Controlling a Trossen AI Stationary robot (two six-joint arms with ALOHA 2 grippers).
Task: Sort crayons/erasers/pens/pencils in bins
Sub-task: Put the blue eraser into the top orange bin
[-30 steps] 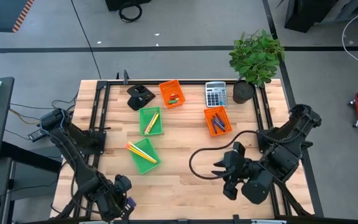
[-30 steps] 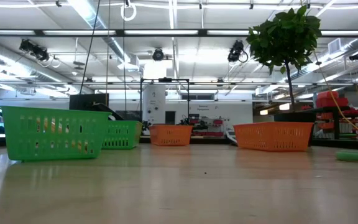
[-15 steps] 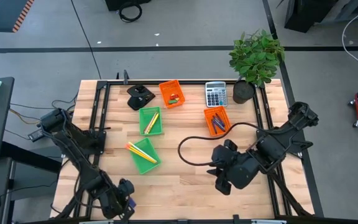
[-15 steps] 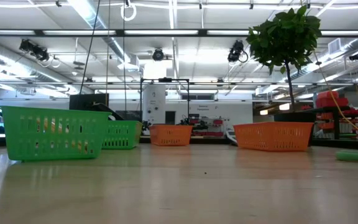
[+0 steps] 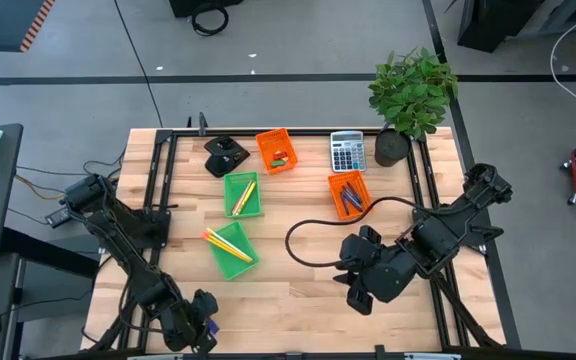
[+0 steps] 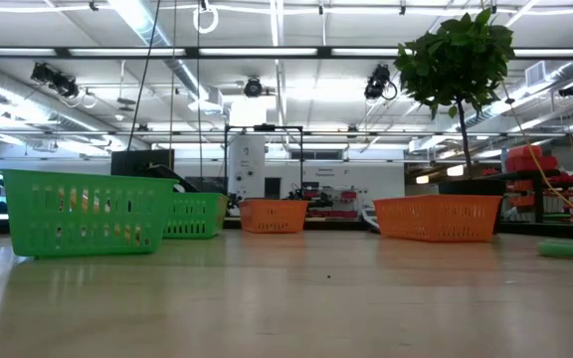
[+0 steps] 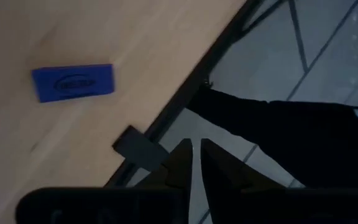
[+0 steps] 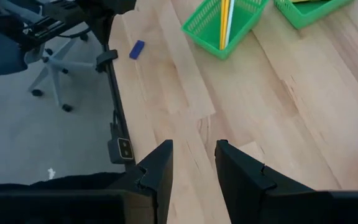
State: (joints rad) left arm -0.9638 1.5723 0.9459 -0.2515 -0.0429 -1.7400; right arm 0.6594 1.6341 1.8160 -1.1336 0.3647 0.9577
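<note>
target: blue eraser point(image 7: 73, 83), left loose on the table point(image 5: 298, 290), lying flat near the front-left corner, close to the edge rail point(image 7: 185, 102)
eraser long axis: slanted to the table's front edge as judged from the right wrist view point(image 8: 137, 49); hard to confirm from above, the left arm covers that corner
left claw point(image 7: 194, 163): at the front-left corner, partly over the edge; fingers nearly together with a thin gap, nothing between them
eraser vs left claw: just beside it, off to one side, not between the fingers
right claw point(image 8: 193, 163): spread apart, empty, hovering front-centre right, pointing toward the left side
eraser vs right claw: well apart, across the table
nearer arm: left, clearly
bins: near green bin point(image 5: 230, 250) and far green bin point(image 5: 242, 195) hold pencils; right orange bin point(image 5: 350, 194) holds pens; far orange bin point(image 5: 276, 150) holds erasers
likely drop spot: far orange bin, well apart from the eraser
</note>
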